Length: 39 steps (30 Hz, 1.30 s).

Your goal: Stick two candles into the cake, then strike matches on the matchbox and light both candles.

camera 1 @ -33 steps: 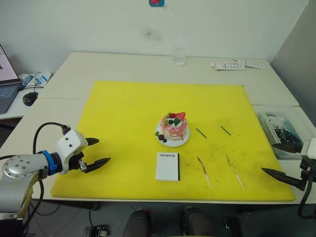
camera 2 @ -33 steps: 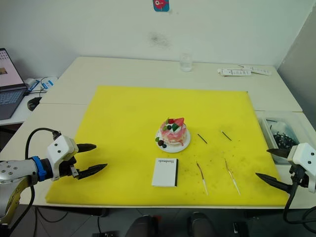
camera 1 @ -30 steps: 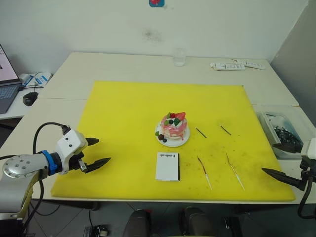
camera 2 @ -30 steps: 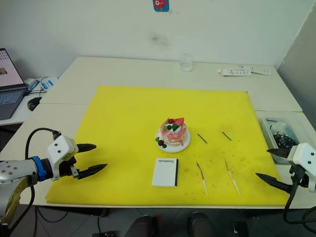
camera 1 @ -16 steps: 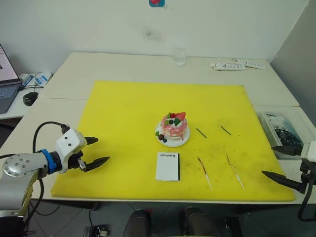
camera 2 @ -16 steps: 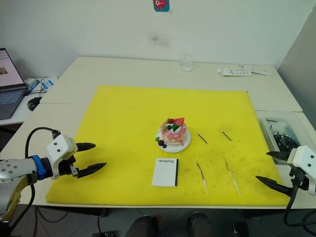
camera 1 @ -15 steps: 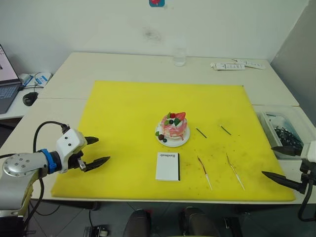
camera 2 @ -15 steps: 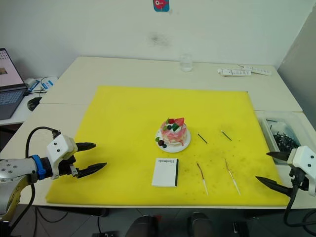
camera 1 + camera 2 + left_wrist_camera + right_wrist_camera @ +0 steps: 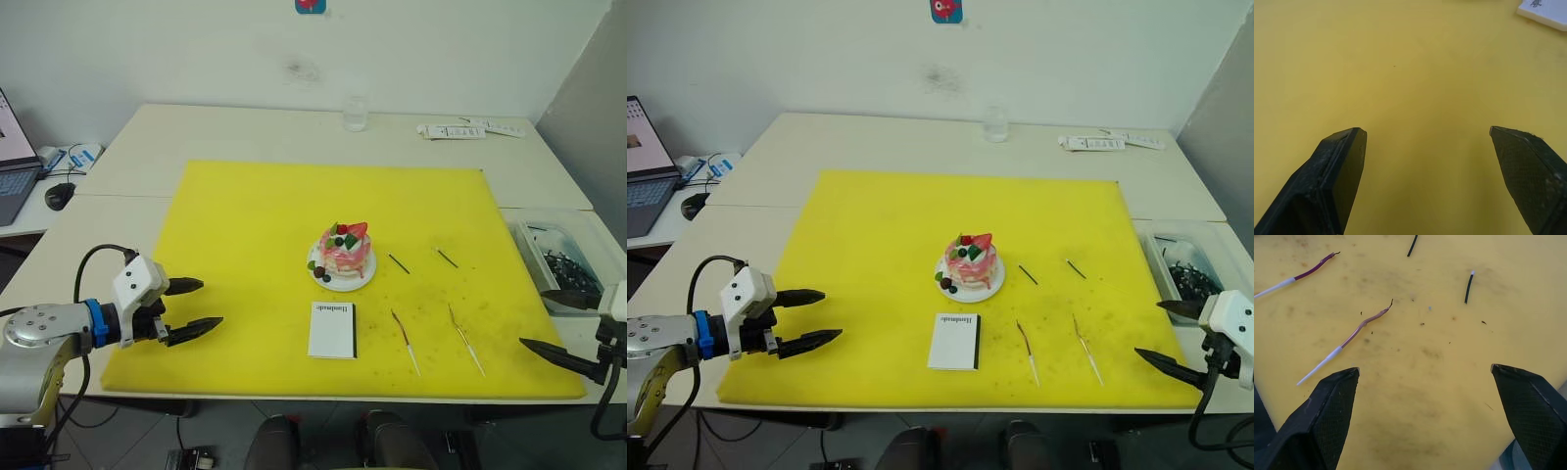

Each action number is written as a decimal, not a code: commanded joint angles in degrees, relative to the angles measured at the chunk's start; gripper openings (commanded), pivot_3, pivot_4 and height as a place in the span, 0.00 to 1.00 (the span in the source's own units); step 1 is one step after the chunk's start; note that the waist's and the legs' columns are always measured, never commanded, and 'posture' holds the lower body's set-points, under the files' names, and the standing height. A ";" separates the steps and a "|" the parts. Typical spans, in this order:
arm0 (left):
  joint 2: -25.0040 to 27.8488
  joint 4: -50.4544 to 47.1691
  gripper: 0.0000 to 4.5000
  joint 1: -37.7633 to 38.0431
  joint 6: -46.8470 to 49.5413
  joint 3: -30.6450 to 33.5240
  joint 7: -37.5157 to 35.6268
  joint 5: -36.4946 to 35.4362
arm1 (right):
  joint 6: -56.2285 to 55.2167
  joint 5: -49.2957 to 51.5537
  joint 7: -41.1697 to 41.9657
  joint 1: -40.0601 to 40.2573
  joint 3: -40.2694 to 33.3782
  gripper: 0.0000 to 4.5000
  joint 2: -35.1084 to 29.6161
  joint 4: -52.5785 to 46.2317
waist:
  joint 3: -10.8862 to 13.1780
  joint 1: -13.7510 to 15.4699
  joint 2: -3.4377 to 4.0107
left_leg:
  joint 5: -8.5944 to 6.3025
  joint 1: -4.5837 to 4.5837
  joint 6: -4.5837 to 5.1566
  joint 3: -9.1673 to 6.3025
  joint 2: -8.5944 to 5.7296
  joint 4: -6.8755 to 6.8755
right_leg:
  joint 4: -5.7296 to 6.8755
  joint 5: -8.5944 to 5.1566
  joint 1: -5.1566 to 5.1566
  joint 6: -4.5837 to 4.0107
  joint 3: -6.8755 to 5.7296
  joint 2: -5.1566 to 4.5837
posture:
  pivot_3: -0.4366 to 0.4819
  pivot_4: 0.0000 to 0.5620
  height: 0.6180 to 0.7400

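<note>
The pink-and-white cake [image 9: 344, 257] stands on its white plate [image 9: 345, 287] in the middle of the yellow mat. The white matchbox [image 9: 332, 330] lies just in front of it. Two wavy reddish candles [image 9: 405, 340] [image 9: 465, 338] lie right of the matchbox, and two short dark matches [image 9: 399, 263] [image 9: 447, 258] lie right of the cake. My left gripper [image 9: 208, 304] is open and empty over the mat's near left edge. My right gripper [image 9: 534, 317] is open and empty at the mat's near right edge. The candles [image 9: 1347, 340] [image 9: 1295, 278] lie ahead of it.
The yellow mat [image 9: 255, 225] covers most of the table. A glass [image 9: 355, 113] and white packets [image 9: 456, 130] sit at the back. A clear bin of dark bits [image 9: 558, 259] stands off the mat's right edge. A laptop [image 9: 10, 176] and a mouse [image 9: 59, 194] are at far left.
My left gripper has shifted slightly right and toward the near edge. My right gripper has stayed about where it was. Nothing on the mat moved.
</note>
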 commanded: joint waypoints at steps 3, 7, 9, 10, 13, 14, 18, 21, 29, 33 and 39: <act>0.86 -13.09 0.99 1.30 10.30 -0.71 -2.10 -10.44 | 3.24 3.16 -2.07 1.15 -3.85 1.00 1.23 -7.37 | 0.00 0.00 0.00 | 0.00 -0.02 0.00 -0.01 0.00 0.00 | 0.00 0.00 0.00 0.00 -0.01 0.00 | 0.48 0.27 1.00; -0.21 -19.76 0.99 -0.84 14.68 -4.93 -1.69 -14.91 | 9.30 5.96 -5.93 3.38 -5.63 1.00 3.16 -15.00 | 0.00 0.03 0.01 | 0.00 0.00 0.00 -0.04 -0.01 0.00 | 0.01 0.00 0.02 0.01 -0.02 0.00 | 0.48 0.27 1.00; -1.84 -22.03 0.99 -3.50 16.25 -7.62 -0.38 -16.60 | 12.76 6.60 -8.71 5.01 -5.84 1.00 4.38 -18.94 | -0.01 0.07 0.03 | 0.00 0.00 0.00 -0.05 -0.01 0.03 | 0.02 0.00 0.03 0.01 -0.03 0.01 | 0.48 0.27 1.00; -2.67 -22.90 0.99 -4.86 16.80 -8.97 0.18 -17.09 | 14.67 6.85 -10.45 5.55 -5.53 1.00 5.07 -20.70 | -0.02 0.10 0.02 | 0.00 -0.01 0.00 -0.07 -0.02 0.03 | 0.03 0.01 0.03 0.03 -0.03 0.01 | 0.48 0.27 1.00; -4.61 -24.90 0.99 -8.06 18.20 -11.97 1.64 -18.43 | 19.54 6.23 -15.97 7.15 -4.27 1.00 7.11 -25.57 | -0.02 0.11 0.02 | 0.01 0.00 -0.01 -0.06 -0.03 0.09 | 0.03 0.04 0.06 0.08 -0.01 0.03 | 0.48 0.27 1.00; -5.31 -25.20 0.99 -9.09 18.68 -12.81 2.14 -18.84 | 22.79 5.89 -18.55 7.62 -3.46 1.00 7.39 -26.94 | -0.02 0.11 0.02 | 0.01 -0.01 -0.01 -0.06 -0.03 0.10 | 0.03 0.04 0.06 0.08 0.00 0.03 | 0.48 0.27 1.00; -8.03 -25.03 0.99 -13.05 19.49 -17.23 2.67 -18.82 | 29.59 3.50 -25.50 9.84 3.56 1.00 8.59 -31.96 | -0.03 0.09 0.02 | 0.01 -0.01 -0.01 -0.05 -0.05 0.14 | 0.03 0.06 0.06 0.11 0.03 0.04 | 0.48 0.27 1.00; -8.34 -25.32 0.99 -13.45 19.61 -17.94 2.63 -19.14 | 31.87 3.53 -27.82 9.60 5.45 1.00 9.30 -33.72 | -0.03 -0.10 0.03 | 0.01 -0.02 -0.01 -0.04 -0.02 0.14 | 0.02 0.05 0.04 0.11 0.07 0.10 | 0.48 0.27 1.00; -8.41 -26.00 0.99 -12.33 18.75 -18.94 2.25 -18.70 | 33.81 1.67 -31.86 9.84 9.53 1.00 11.12 -32.85 | -0.04 0.02 0.02 | 0.01 -0.03 -0.01 -0.07 -0.03 0.14 | 0.01 0.05 0.03 0.10 0.05 0.11 | 0.48 0.27 1.00; -8.60 -25.77 0.99 -12.52 18.45 -19.48 2.44 -18.25 | 34.11 0.63 -33.12 10.01 11.27 1.00 11.90 -31.69 | -0.04 0.02 0.01 | 0.01 -0.03 0.00 -0.06 -0.03 0.14 | 0.00 0.05 0.03 0.10 0.05 0.11 | 0.48 0.27 1.00; -8.55 -25.43 1.00 -12.71 18.06 -19.79 2.93 -17.87 | 33.36 0.25 -32.80 13.40 11.72 0.87 13.03 -30.37 | -0.04 0.04 0.01 | 0.00 -0.05 0.00 -0.08 -0.01 0.14 | -0.01 0.04 0.03 0.10 0.04 0.11 | 0.48 0.27 1.00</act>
